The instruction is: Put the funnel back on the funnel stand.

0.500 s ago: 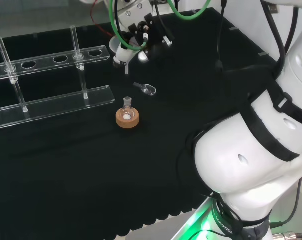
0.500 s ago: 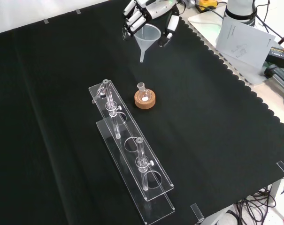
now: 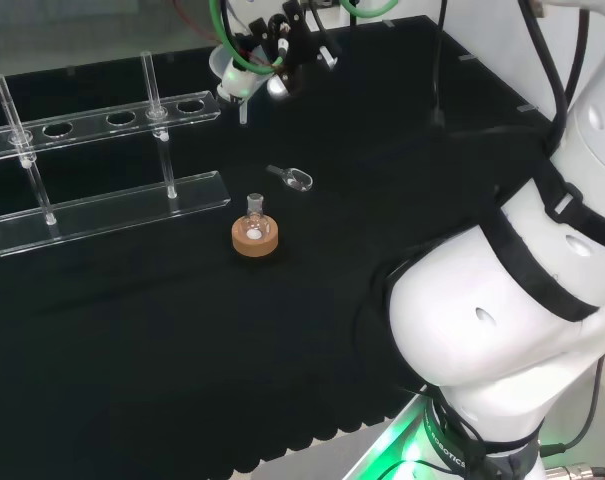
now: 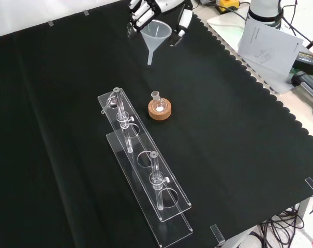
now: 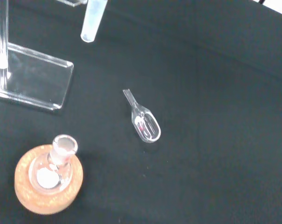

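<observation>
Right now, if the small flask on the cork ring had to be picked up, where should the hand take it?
By the flask's short upright neck, coming from straight above: its bulb sits sunk in the cork ring, leaving only the neck standing clear.

bench draped in black cloth (image 4: 239,144)

set on it: clear funnel stand (image 4: 146,175), flask on cork ring (image 4: 160,109), small clear scoop (image 3: 293,178).

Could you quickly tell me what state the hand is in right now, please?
Hand: shut on the funnel, fingers curled round its cone, holding it in the air above the cloth with the spout pointing down.
</observation>
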Robot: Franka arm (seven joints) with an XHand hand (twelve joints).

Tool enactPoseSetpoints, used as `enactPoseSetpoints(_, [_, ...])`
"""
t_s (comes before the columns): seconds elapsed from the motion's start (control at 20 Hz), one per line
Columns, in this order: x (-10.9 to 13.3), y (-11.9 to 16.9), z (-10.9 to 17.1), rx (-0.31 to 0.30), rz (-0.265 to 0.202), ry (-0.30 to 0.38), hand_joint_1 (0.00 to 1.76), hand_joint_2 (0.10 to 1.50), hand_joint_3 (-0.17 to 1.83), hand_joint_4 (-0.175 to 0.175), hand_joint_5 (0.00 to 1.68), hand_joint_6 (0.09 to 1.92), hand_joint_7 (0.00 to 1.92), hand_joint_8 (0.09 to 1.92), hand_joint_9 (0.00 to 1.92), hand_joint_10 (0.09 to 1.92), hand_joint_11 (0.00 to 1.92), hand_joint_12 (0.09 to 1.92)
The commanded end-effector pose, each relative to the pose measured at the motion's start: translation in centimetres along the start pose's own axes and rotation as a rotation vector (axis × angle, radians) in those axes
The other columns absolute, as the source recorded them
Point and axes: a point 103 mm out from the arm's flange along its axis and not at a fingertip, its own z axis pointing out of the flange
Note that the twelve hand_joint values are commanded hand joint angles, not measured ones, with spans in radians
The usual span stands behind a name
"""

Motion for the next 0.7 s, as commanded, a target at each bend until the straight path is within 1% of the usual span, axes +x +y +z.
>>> enactPoseSetpoints(0.05, [0.2, 1.9, -1.9, -0.015, -0.031, 0.042, 0.62, 0.89, 0.4, -0.052, 0.5, 0.09, 0.53, 0.7, 1.06, 0.53, 0.59, 1.27])
enactPoseSetpoints(0.2, [0.5, 3.2, -3.0, -0.034, -0.045, 0.031, 0.62, 0.89, 0.4, -0.051, 0.51, 0.09, 0.53, 0.7, 1.06, 0.53, 0.59, 1.27])
enactPoseSetpoints(0.25, [0.6, 3.7, -3.3, -0.033, -0.032, 0.015, 0.62, 0.89, 0.4, -0.051, 0.51, 0.09, 0.53, 0.7, 1.06, 0.53, 0.6, 1.27])
enactPoseSetpoints(0.3, [0.5, 4.1, -3.5, -0.038, -0.033, 0.01, 0.62, 0.89, 0.4, -0.051, 0.51, 0.09, 0.53, 0.7, 1.06, 0.53, 0.6, 1.27])
enactPoseSetpoints(0.45, [0.3, 5.8, -4.2, -0.047, -0.045, 0.014, 0.62, 0.89, 0.41, -0.051, 0.51, 0.09, 0.53, 0.7, 1.05, 0.53, 0.6, 1.27])
enactPoseSetpoints(0.7, [1.1, 8.5, -4.5, -0.034, -0.071, 0.032, 0.62, 0.89, 0.41, -0.052, 0.52, 0.09, 0.54, 0.7, 1.05, 0.53, 0.6, 1.27])
